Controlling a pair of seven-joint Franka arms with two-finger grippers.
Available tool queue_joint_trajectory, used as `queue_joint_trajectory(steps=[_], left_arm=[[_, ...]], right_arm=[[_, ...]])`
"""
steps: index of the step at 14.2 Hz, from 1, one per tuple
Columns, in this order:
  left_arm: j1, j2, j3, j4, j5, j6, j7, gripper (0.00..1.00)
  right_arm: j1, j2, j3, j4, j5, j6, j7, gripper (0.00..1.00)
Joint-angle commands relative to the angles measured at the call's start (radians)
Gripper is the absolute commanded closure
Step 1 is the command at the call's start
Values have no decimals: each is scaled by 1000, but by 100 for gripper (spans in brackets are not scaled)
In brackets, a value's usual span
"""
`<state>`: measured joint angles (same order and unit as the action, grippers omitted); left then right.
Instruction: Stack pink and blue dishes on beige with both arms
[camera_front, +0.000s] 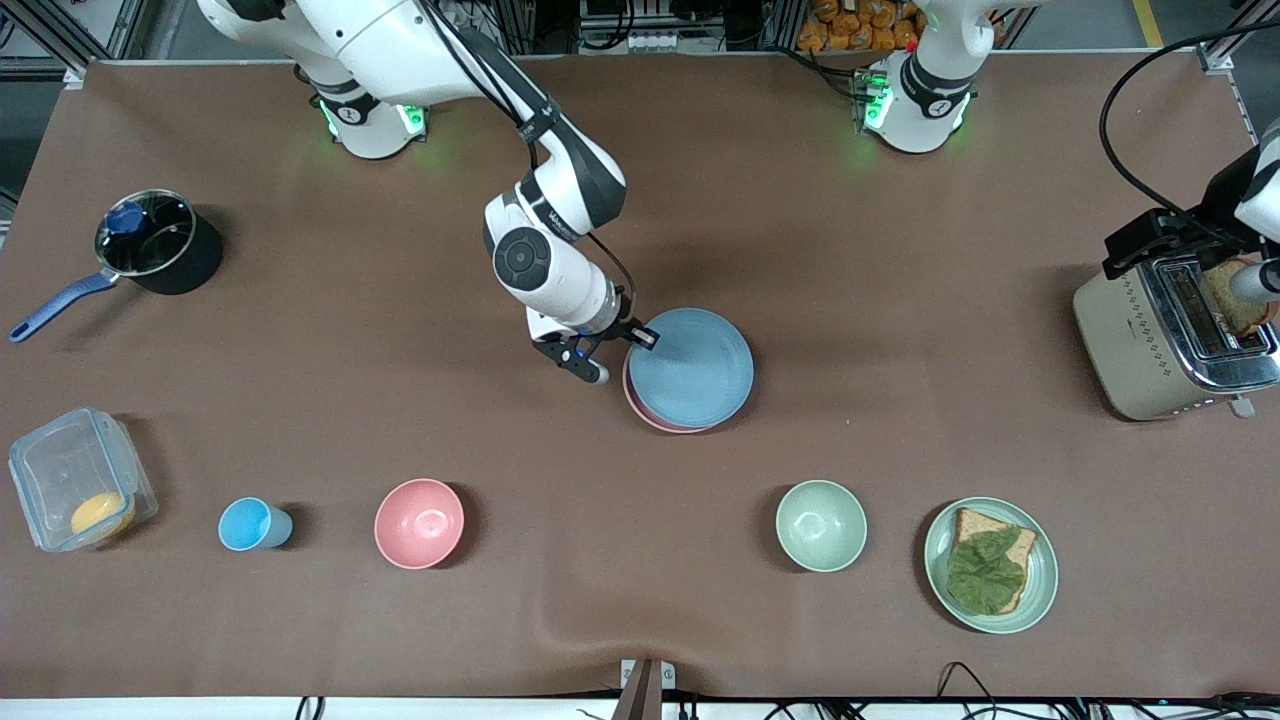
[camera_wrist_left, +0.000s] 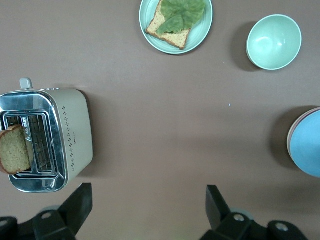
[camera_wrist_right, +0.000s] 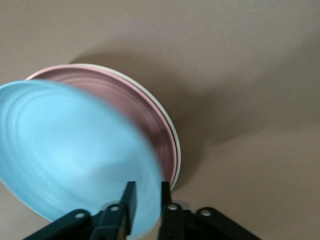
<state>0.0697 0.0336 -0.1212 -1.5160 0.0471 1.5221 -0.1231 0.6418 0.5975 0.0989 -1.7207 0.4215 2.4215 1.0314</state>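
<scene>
My right gripper (camera_front: 640, 338) (camera_wrist_right: 146, 187) is opening at the rim of the light blue plate (camera_front: 690, 368) (camera_wrist_right: 65, 145). It is letting go of the plate, which is tilted just above the pink plate (camera_front: 645, 415) (camera_wrist_right: 145, 110) at mid-table. Under the pink plate, the right wrist view shows a thin cream rim of the beige plate (camera_wrist_right: 169, 131). In the front view the beige plate is hidden. My left gripper (camera_wrist_left: 147, 194) is open with nothing between its fingers. It hangs over bare table beside the toaster at the left arm's end. The blue plate (camera_wrist_left: 307, 145) and the pink rim (camera_wrist_left: 290, 134) show at the edge of its view.
A toaster (camera_front: 1160, 340) holding a bread slice stands at the left arm's end. Nearer the camera are a pale green plate (camera_front: 1040, 590) with bread and lettuce, a green bowl (camera_front: 821, 525), a pink bowl (camera_front: 419, 523), a blue cup (camera_front: 250, 524) and a clear container (camera_front: 75, 480). A saucepan (camera_front: 155, 245) sits at the right arm's end.
</scene>
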Motion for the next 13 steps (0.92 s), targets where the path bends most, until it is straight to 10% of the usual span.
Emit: queue_joint_trajectory(steps=[1,7,13], left_arm=[[-5,-14,9,-7,-20,-17,26,0],[-4,-15,9,-12,-24,-17,25,0],[-4,-15,9,-12,-26,-17,25,0]], right_arm=[[-30,-54,-25,10,3,-111,-2,0],[-362,-203,-44,12,-41,-499,-467,0],[-609,-342,-44,-88,-299,-587,-846,0]])
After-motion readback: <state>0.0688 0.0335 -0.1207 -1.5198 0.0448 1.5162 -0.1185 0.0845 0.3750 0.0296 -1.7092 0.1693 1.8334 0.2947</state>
